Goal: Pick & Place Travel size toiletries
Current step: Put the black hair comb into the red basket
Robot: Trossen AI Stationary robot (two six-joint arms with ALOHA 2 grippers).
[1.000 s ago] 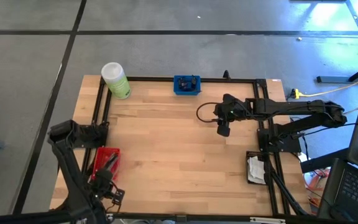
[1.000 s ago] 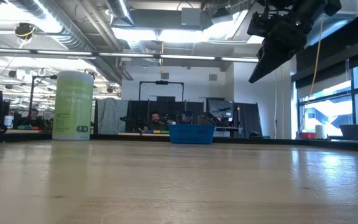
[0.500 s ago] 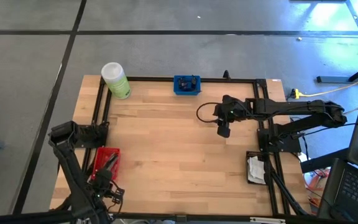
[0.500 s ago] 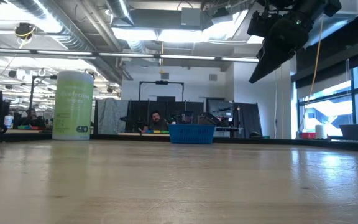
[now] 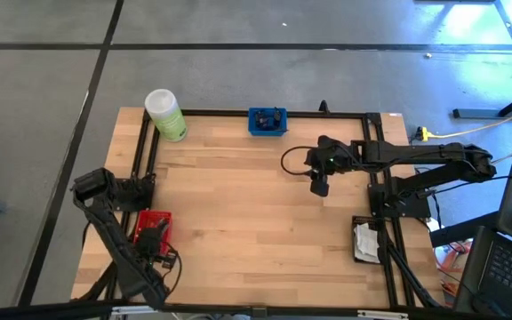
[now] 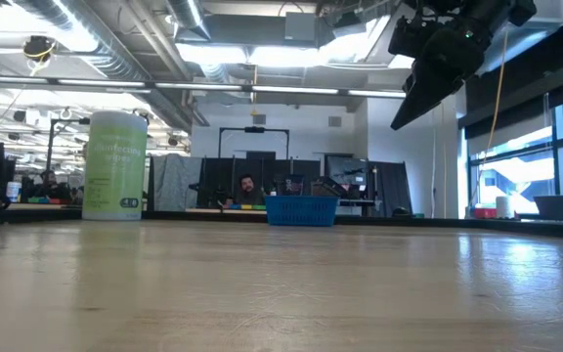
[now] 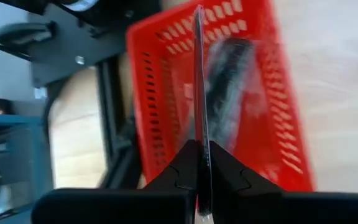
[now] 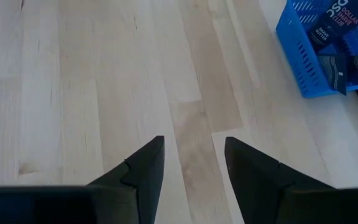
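Observation:
My left gripper (image 5: 156, 240) hangs over the red tray (image 5: 150, 221) at the table's near left, shut on a thin flat sachet (image 7: 198, 74) that I see edge-on. A dark, blurred item (image 7: 229, 81) lies inside the red tray (image 7: 160, 68). My right gripper (image 5: 320, 184) waits open, high above the bare wood right of the table's middle (image 8: 194, 155). It shows at the top right of the low view (image 6: 409, 110). A blue tray (image 5: 267, 121) at the far edge holds dark packets (image 8: 328, 31). My left gripper pinches the sachet's near end (image 7: 199, 134) between its two fingers, on its two flat faces. The fingers slant down from the table's near side. The sachet sticks out past the fingertips along their line, edge-on, lifted above the red tray.
A big light-green bottle (image 5: 165, 114) stands at the far left corner (image 6: 114, 164). A black tray (image 5: 365, 240) with white things sits at the right edge. A black frame (image 5: 238, 113) runs round the table. Bare wood (image 5: 238, 204) spreads across the middle. A person (image 6: 246, 188) sits far behind.
My left gripper has gone down and toward the table's far edge, from the near-left corner to over the red tray, tipping steeper. It has stayed shut.

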